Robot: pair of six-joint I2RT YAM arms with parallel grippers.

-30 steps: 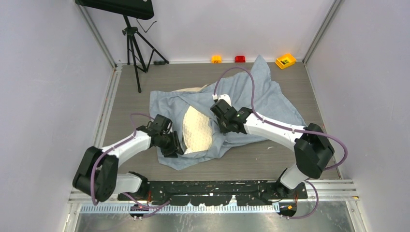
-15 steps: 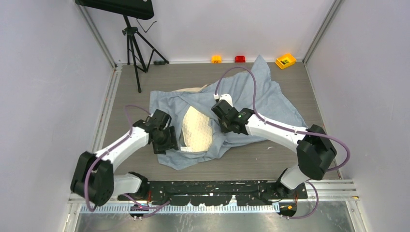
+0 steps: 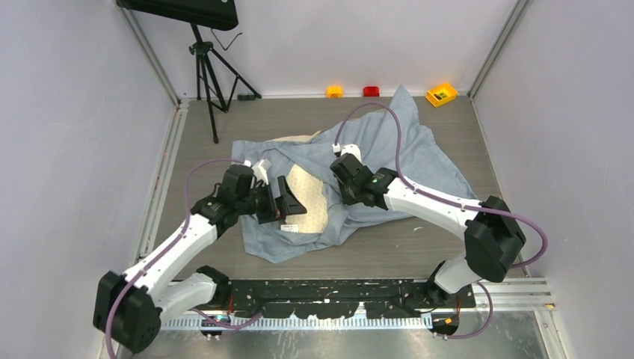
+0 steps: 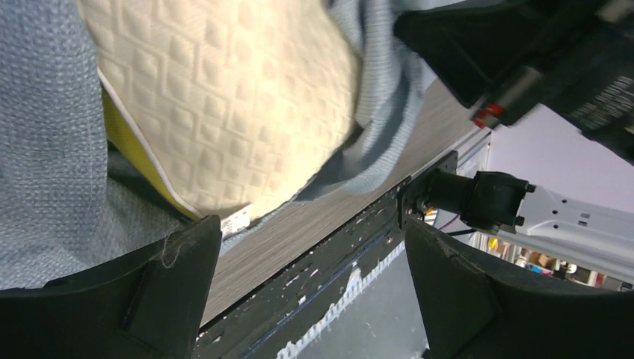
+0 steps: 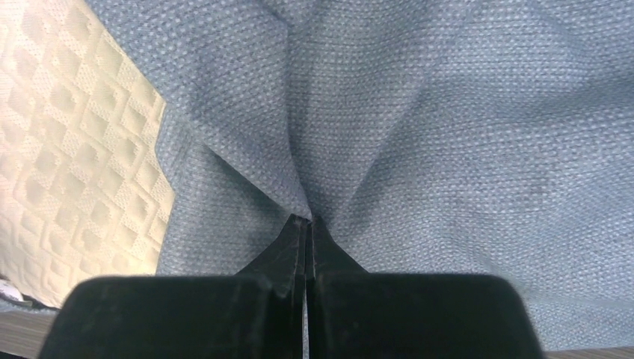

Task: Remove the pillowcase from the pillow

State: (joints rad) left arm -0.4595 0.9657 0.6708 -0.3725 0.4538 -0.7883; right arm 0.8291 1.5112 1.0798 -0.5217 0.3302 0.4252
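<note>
Right gripper [image 5: 306, 224] is clamped on a fold of the pillowcase [image 5: 419, 112] | left gripper [image 4: 310, 232] is held spread wide at the exposed pillow [image 4: 224, 97] edge | pillow is left half-sheathed mid-table [image 3: 419, 239] | white tag [image 4: 236, 222] is seen (print unreadable)

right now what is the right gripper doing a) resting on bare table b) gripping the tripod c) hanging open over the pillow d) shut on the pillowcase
d: in the wrist view the right gripper is closed, and pillowcase fabric puckers into its tips.
</note>
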